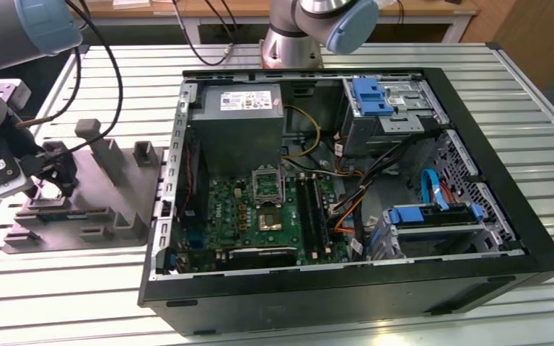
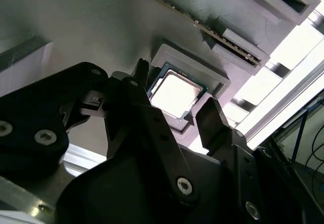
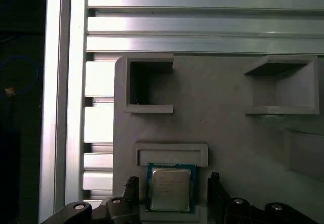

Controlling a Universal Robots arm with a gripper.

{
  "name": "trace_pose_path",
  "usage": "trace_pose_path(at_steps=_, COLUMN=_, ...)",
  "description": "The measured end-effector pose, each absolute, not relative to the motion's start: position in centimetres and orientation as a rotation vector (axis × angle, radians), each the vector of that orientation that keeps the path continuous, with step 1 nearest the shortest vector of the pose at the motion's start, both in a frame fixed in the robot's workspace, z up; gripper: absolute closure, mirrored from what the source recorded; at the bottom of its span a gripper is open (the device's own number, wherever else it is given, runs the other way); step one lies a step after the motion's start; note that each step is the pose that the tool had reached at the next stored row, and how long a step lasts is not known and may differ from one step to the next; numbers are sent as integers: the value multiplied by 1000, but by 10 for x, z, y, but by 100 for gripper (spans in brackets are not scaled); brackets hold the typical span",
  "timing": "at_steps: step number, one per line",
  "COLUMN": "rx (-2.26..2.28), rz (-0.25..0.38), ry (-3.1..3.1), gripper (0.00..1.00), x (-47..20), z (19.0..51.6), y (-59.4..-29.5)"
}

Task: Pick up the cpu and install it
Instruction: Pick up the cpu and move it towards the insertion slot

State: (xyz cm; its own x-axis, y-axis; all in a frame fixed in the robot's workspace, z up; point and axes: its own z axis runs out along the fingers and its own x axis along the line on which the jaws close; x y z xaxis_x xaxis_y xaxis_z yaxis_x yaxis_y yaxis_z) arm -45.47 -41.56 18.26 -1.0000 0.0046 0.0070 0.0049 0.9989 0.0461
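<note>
The cpu (image 3: 171,187), a small square chip with a pale silvery top, lies flat in a shallow recess of the grey plastic fixture block (image 3: 223,138). In both wrist views my gripper (image 3: 172,183) is open, one black finger on each side of the chip with a small gap to each edge. The cpu (image 2: 176,93) sits between the fingertips (image 2: 211,113), and nothing is held. In the exterior view my gripper (image 1: 48,189) hangs low over the fixture block (image 1: 113,209) at the exterior view's left. The motherboard socket (image 1: 269,217) lies inside the open computer case (image 1: 354,288).
Upright posts (image 1: 92,137) rise from the fixture block close to the gripper. A memory stick (image 2: 223,39) lies in a slot of the block. The grey power-supply box (image 1: 243,119), drive cages (image 1: 383,108) and loose cables (image 1: 392,169) crowd the case. Slatted aluminium table (image 1: 537,144) surrounds everything.
</note>
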Motion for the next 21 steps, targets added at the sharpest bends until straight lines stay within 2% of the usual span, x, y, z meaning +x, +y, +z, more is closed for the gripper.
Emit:
trace_pose_path(at_steps=3, rx=-8, rz=-73, ry=-3134, gripper=37, x=-455, z=183, y=-416)
trace_pose_path(at_steps=4, rx=-8, rz=-73, ry=-3134, gripper=44, x=-455, z=183, y=-416)
trace_pose_path(at_steps=21, rx=18, rz=-73, ry=-3133, gripper=45, x=-455, z=183, y=-413)
